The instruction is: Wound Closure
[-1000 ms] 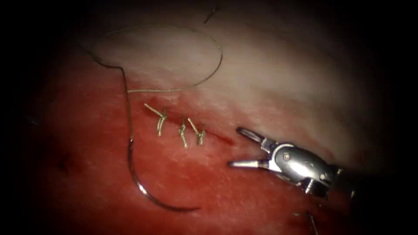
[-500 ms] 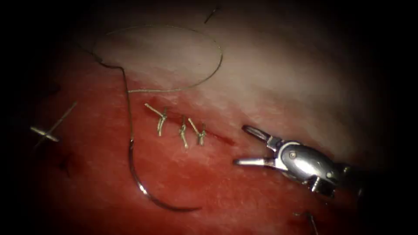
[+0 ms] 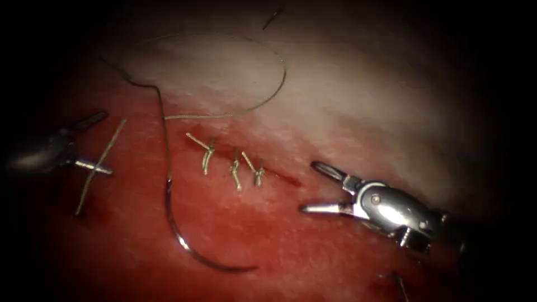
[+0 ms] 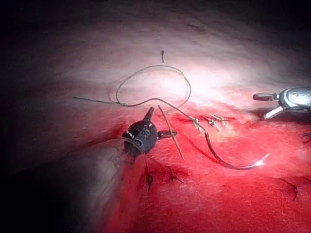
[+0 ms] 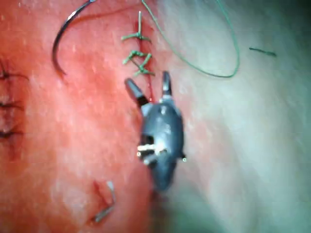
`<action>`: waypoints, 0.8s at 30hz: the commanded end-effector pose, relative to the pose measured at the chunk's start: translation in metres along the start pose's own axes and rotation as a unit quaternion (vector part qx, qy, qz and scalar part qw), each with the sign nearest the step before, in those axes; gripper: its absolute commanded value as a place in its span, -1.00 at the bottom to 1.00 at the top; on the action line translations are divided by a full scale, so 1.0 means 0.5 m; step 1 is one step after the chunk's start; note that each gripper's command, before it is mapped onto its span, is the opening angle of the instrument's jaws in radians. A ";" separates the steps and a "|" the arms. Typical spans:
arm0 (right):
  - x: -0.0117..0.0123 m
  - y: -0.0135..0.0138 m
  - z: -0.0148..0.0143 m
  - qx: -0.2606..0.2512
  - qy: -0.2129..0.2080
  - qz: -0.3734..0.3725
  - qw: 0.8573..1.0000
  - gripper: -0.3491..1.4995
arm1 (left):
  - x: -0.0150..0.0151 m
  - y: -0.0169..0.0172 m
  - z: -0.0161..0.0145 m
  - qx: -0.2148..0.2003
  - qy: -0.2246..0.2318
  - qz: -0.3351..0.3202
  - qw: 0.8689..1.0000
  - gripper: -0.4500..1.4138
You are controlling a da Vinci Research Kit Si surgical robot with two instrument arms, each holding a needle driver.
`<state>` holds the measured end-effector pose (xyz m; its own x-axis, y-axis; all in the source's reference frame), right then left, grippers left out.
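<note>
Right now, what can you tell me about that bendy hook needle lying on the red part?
The needle is a thin, dark, shiny metal hook, bent in a half-circle. It lies flat on the tissue, left of the cut, not stuck in. Its sharp tip points right; its other end joins the thread, which runs up into a big loop. Neither pincer holds it: the left pincer and right pincer are both open, apart from it.

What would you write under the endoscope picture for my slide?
Needle lies free on the tissue left of the cut; right tool open, holding nothing; left tool open around a loose thread piece.
</note>
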<state>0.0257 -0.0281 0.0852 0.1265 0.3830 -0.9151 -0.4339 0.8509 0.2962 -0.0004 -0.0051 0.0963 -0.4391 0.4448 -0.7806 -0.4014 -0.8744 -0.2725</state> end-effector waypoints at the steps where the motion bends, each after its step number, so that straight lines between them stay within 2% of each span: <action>1: -0.0010 -0.0004 0.0019 0.001 0.001 0.000 1.000 0.71 | -0.0021 -0.0010 0.0022 0.008 -0.006 0.006 1.000 0.03; 5: -0.0011 -0.0007 0.0022 0.001 0.001 -0.001 1.000 0.71 | -0.0119 -0.0063 0.0067 0.034 -0.023 0.045 0.998 -0.01; 7: -0.0011 -0.0007 0.0022 0.001 0.001 -0.001 1.000 0.71 | -0.0163 -0.0079 0.0082 0.035 -0.036 0.072 0.996 -0.10; 10: -0.0011 -0.0007 0.0021 0.001 0.001 -0.001 1.000 0.71 | -0.0242 -0.0100 0.0091 0.026 -0.078 0.124 0.989 -0.10; 11: -0.0011 -0.0007 0.0021 0.001 0.000 -0.001 1.000 0.71 | -0.0271 -0.0109 0.0086 0.021 -0.104 0.159 0.982 -0.13; 12: -0.0011 -0.0007 0.0021 0.001 0.000 -0.001 1.000 0.71 | -0.0302 -0.0126 0.0074 0.013 -0.149 0.212 0.966 -0.15; 13: -0.0011 -0.0007 0.0021 0.001 0.000 -0.001 1.000 0.71 | -0.0310 -0.0136 0.0066 0.009 -0.169 0.232 0.958 -0.04; 14: -0.0011 -0.0007 0.0021 0.001 0.000 -0.001 1.000 0.71 | -0.0313 -0.0162 0.0040 0.003 -0.198 0.276 0.940 0.06; 15: -0.0011 -0.0007 0.0021 0.001 0.000 -0.001 1.000 0.71 | -0.0303 -0.0182 0.0011 0.004 -0.208 0.299 0.931 -0.06; 17: -0.0012 -0.0006 0.0022 0.001 0.000 -0.001 1.000 0.71 | -0.0282 -0.0201 -0.0027 0.008 -0.214 0.312 0.925 -0.12; 18: -0.0012 -0.0005 0.0022 0.001 0.000 -0.001 1.000 0.71 | -0.0252 -0.0212 -0.0067 0.015 -0.203 0.309 0.929 0.01; 19: -0.0013 -0.0005 0.0022 0.001 0.000 -0.001 1.000 0.71 | -0.0218 -0.0215 -0.0102 0.028 -0.179 0.294 0.938 0.03; 20: -0.0013 -0.0004 0.0022 0.001 0.000 -0.001 1.000 0.71 | -0.0185 -0.0213 -0.0128 0.042 -0.155 0.277 0.947 -0.06; 23: -0.0014 -0.0002 0.0022 0.001 0.000 -0.001 1.000 0.71 | -0.0125 -0.0195 -0.0161 0.050 -0.098 0.241 0.964 -0.06; 24: -0.0014 -0.0001 0.0022 0.001 0.000 -0.001 1.000 0.71 | -0.0083 -0.0180 -0.0172 0.043 -0.036 0.178 0.982 -0.06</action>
<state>0.0259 -0.0281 0.0855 0.1300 0.3822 -0.9149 -0.4341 0.8515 0.2941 0.0119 -0.0009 0.0956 -0.5748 0.1504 -0.8044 -0.2891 -0.9569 0.0277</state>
